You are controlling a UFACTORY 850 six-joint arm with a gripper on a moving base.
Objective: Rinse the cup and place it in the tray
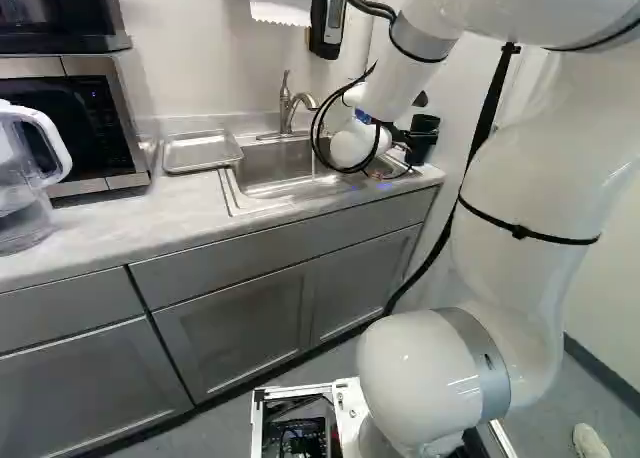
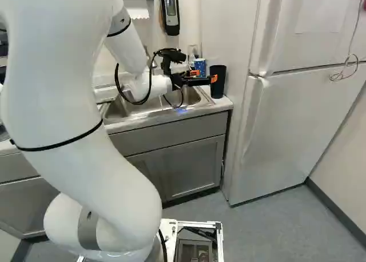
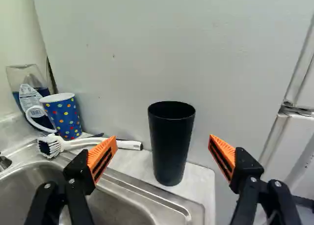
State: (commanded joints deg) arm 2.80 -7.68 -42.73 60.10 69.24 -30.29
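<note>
In the right base view my gripper [image 2: 204, 76] reaches over the right end of the sink, close to a tall black cup [image 2: 218, 82]. The wrist view shows the gripper [image 3: 163, 142] wide open, its orange pads well apart. Standing upright on the counter corner, the black cup [image 3: 170, 144] is ahead of the fingers, centred between their directions, with neither seen touching it. The metal tray [image 1: 201, 152] lies on the counter left of the sink [image 1: 285, 168] in the left base view.
Beside the cup lie a white brush [image 3: 93, 143], a blue dotted mug [image 3: 65, 118] and a soap bottle [image 3: 32, 95]. A wall panel [image 3: 171, 53] rises behind the cup. The faucet [image 1: 290, 103] stands behind the sink. A clear pitcher [image 1: 25, 178] and a fridge [image 2: 286, 124] flank the area.
</note>
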